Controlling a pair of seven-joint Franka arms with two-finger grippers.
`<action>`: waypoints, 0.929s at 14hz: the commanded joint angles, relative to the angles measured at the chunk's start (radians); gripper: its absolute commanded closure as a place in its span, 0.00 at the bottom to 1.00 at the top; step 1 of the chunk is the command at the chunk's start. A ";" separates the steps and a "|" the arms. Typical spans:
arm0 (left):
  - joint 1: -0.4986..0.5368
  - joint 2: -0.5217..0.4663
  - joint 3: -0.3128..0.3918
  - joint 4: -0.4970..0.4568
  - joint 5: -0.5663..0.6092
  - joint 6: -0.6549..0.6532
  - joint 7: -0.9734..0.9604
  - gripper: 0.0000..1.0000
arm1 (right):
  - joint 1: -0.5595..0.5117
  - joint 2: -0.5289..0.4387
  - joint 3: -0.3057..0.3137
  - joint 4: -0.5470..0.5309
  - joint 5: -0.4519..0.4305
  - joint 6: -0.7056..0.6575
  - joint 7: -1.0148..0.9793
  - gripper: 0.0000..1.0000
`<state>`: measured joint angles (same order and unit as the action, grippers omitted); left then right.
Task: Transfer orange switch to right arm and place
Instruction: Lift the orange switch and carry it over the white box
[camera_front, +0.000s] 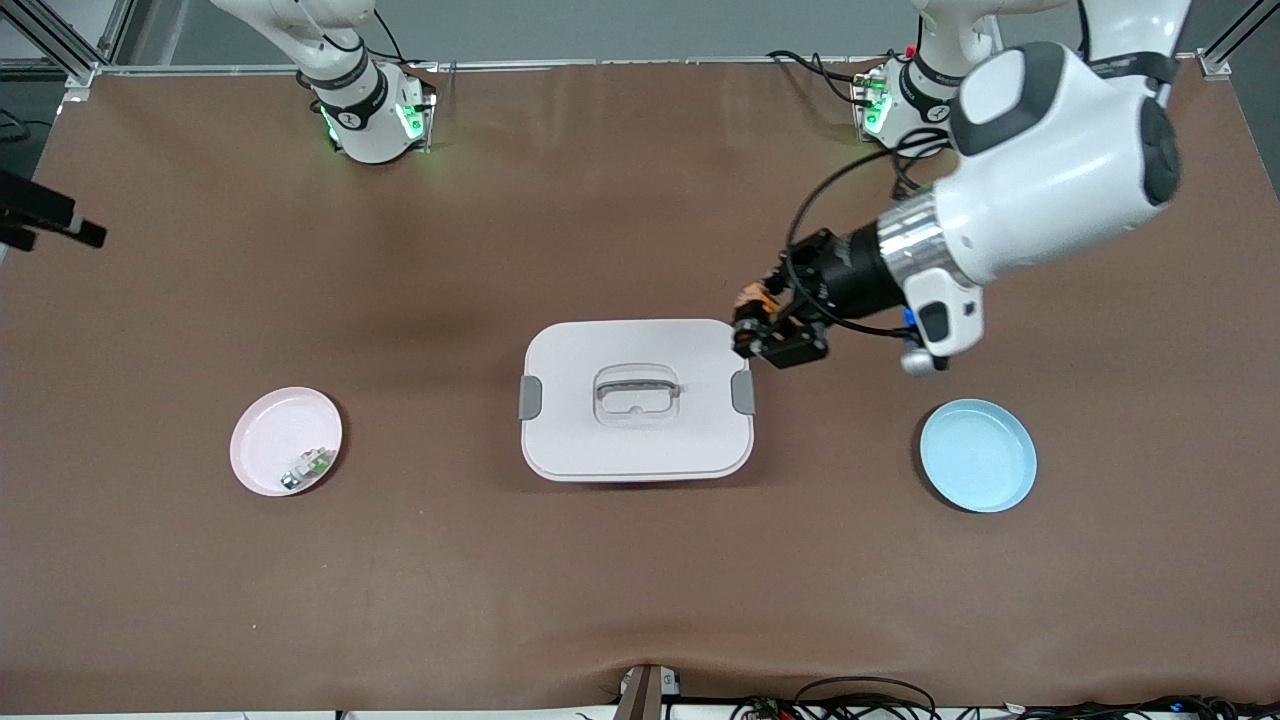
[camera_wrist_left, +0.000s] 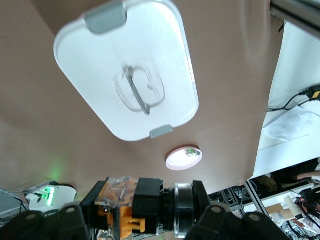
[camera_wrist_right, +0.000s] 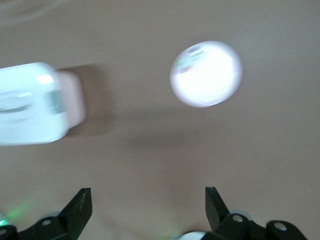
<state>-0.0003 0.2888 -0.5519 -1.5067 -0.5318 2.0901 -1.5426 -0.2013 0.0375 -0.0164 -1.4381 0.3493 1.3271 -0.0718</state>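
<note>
The orange switch (camera_front: 755, 297) is a small black-and-orange part held sideways in the air, with my left gripper (camera_front: 768, 330) shut on it. Both hang over the edge of the white lidded box (camera_front: 580, 350) at the left arm's end. In the left wrist view the switch (camera_wrist_left: 135, 205) fills the space between the black fingers (camera_wrist_left: 70, 220), showing its orange block, black body and silver ring. My right gripper (camera_wrist_right: 147, 202) is open with nothing between its fingers, high over bare brown table. In the front view only the right arm's base (camera_front: 365, 110) and gripper fingers show.
The white box (camera_wrist_left: 125, 65) has grey latches and a grey handle. A pink plate (camera_front: 265, 430) toward the right arm's end holds a small green-white-silver part (camera_front: 308, 468). A blue plate (camera_front: 978, 455) lies toward the left arm's end. The right wrist view shows the pink plate (camera_wrist_right: 206, 74) and the box (camera_wrist_right: 30, 102).
</note>
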 joint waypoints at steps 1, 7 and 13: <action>-0.082 0.010 -0.003 -0.003 -0.005 0.129 -0.089 0.72 | -0.043 -0.019 0.012 -0.083 0.219 0.013 -0.023 0.00; -0.300 0.092 0.001 -0.004 0.108 0.356 -0.417 0.72 | 0.043 -0.315 0.019 -0.507 0.373 0.349 -0.023 0.00; -0.383 0.203 0.006 0.006 0.200 0.525 -0.750 0.72 | 0.221 -0.334 0.023 -0.596 0.375 0.504 -0.022 0.00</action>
<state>-0.3617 0.4586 -0.5527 -1.5216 -0.3670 2.5673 -2.2170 -0.0286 -0.2789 0.0138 -1.9701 0.7035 1.7727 -0.0874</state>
